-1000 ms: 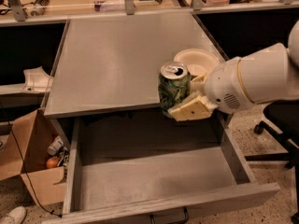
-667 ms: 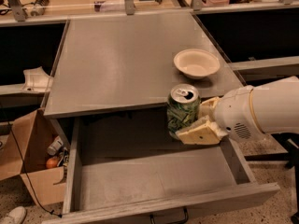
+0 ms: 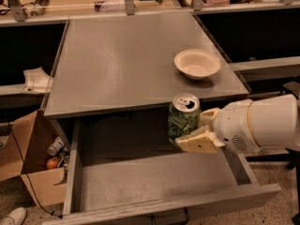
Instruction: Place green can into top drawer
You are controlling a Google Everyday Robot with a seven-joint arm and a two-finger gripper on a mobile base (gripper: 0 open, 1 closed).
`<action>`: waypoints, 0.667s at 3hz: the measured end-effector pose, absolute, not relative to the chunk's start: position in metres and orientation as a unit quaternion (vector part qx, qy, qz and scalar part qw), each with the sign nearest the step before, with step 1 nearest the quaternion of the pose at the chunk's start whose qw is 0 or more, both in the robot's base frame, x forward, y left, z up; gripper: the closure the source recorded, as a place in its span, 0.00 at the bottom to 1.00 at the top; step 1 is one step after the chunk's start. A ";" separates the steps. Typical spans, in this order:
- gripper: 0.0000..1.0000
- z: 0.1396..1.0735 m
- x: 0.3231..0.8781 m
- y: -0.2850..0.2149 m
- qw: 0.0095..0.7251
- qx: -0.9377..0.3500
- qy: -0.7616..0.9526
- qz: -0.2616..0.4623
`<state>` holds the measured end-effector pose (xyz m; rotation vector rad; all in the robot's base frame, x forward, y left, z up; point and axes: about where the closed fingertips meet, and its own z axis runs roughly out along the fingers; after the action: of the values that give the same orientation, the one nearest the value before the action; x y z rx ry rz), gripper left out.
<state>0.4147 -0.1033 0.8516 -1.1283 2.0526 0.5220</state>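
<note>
The green can (image 3: 183, 117) has a mottled green label and a silver top with a pull tab. It stands upright in my gripper (image 3: 193, 131), whose cream fingers (image 3: 199, 141) are shut on its lower right side. The white arm reaches in from the right. The can hangs over the right part of the open top drawer (image 3: 154, 179), just in front of the tabletop's front edge and above the drawer floor. The drawer is pulled out wide; its grey wood-grain floor holds nothing. Its dark handle (image 3: 168, 217) shows at the bottom edge.
A cream bowl (image 3: 197, 63) sits on the grey tabletop (image 3: 126, 64) at the right. A cardboard box (image 3: 33, 165) with odds and ends stands on the floor at the left. Desks with clutter line the back. A chair base shows at the far right.
My gripper has carried the can forward and down, from over the tabletop's front right edge near the bowl to over the open drawer.
</note>
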 end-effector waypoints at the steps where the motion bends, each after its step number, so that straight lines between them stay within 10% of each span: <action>1: 1.00 0.814 0.420 -0.114 0.366 -0.412 0.807 0.213; 2: 1.00 0.810 0.419 -0.113 0.363 -0.409 0.809 0.215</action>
<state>0.4190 -0.1128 0.8098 -1.0529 2.0833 0.5522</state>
